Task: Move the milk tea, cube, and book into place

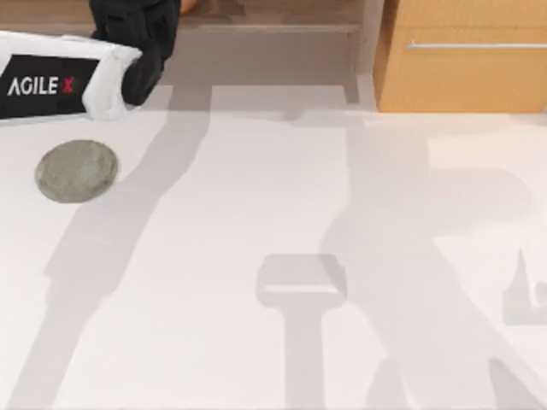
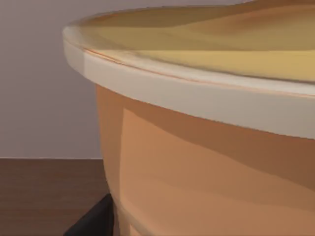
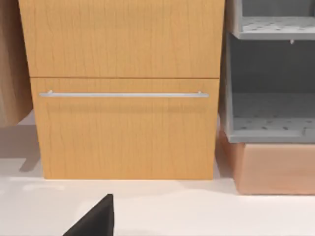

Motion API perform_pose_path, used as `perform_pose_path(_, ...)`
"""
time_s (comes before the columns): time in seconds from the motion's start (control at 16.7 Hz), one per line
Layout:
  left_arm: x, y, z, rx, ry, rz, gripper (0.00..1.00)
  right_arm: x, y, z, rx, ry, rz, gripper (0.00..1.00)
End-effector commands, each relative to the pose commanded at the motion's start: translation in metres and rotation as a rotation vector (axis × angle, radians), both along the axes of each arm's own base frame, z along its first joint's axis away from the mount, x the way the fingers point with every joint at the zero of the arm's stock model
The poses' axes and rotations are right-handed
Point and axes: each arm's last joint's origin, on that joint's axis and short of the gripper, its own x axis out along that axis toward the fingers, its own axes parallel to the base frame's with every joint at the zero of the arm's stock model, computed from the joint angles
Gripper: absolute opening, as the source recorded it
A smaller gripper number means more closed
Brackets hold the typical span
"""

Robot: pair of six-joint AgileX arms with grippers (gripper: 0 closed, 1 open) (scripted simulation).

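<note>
From above, we see the pale white bench (image 1: 256, 256) with a flat grey speckled round disc (image 1: 76, 171) lying near its left edge. Our left arm (image 1: 68, 77), white with a black panel and dark end parts, reaches in at the far left corner, just beyond the disc. At the far right stands a light wooden cabinet (image 1: 461, 60) with a thin silver bar handle (image 1: 474, 44). Soft grey shadows cross the bench surface. In the left wrist view, the tall tapered orange-tan cup of milk tea (image 2: 206, 187) sits very close to the camera, its round pale-yellow lid (image 2: 206, 54) with a cream rim above the slanting side wall. A dark finger (image 2: 96, 221) of our left tool shows right at the cup's side; we cannot tell how far this tool is open or whether it grips the cup. Behind lie a brown wooden surface and a grey wall. In the right wrist view, the wooden cabinet faces us, its drawer front carrying the silver handle, with a grey shelf unit (image 3: 270, 73) on a tan base beside it. One dark finger (image 3: 93, 219) of our right tool hangs above the white bench; we cannot tell its opening.
</note>
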Motion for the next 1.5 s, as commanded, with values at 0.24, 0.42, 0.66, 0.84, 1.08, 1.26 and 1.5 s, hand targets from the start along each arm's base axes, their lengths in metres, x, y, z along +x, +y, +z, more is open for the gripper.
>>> perform_pose_path(0.24, 0.0000, 0.0000, 0.0000, 0.000, 0.000, 0.000, 0.85, 0.0000, 0.0000, 0.0000, 0.000, 0.000, 0.000, 1.00)
perform_pose_path(0.42, 0.0000, 0.0000, 0.0000, 0.000, 0.000, 0.000, 0.62, 0.0000, 0.0000, 0.0000, 0.000, 0.000, 0.000, 1.00)
perform_pose_path(0.66, 0.0000, 0.0000, 0.0000, 0.000, 0.000, 0.000, 0.32, 0.0000, 0.0000, 0.0000, 0.000, 0.000, 0.000, 1.00)
perform_pose_path(0.84, 0.0000, 0.0000, 0.0000, 0.000, 0.000, 0.000, 0.10, 0.0000, 0.0000, 0.0000, 0.000, 0.000, 0.000, 1.00)
perform_pose_path(1.08, 0.0000, 0.0000, 0.0000, 0.000, 0.000, 0.000, 0.00, 0.0000, 0.0000, 0.0000, 0.000, 0.000, 0.000, 1.00)
perform_pose_path(1.26, 0.0000, 0.0000, 0.0000, 0.000, 0.000, 0.000, 0.00, 0.0000, 0.0000, 0.0000, 0.000, 0.000, 0.000, 1.00)
perform_pose_path(1.5, -0.0013, -0.0016, 0.0012, 0.001, -0.002, -0.004, 0.00, 0.0000, 0.0000, 0.0000, 0.000, 0.000, 0.000, 1.00)
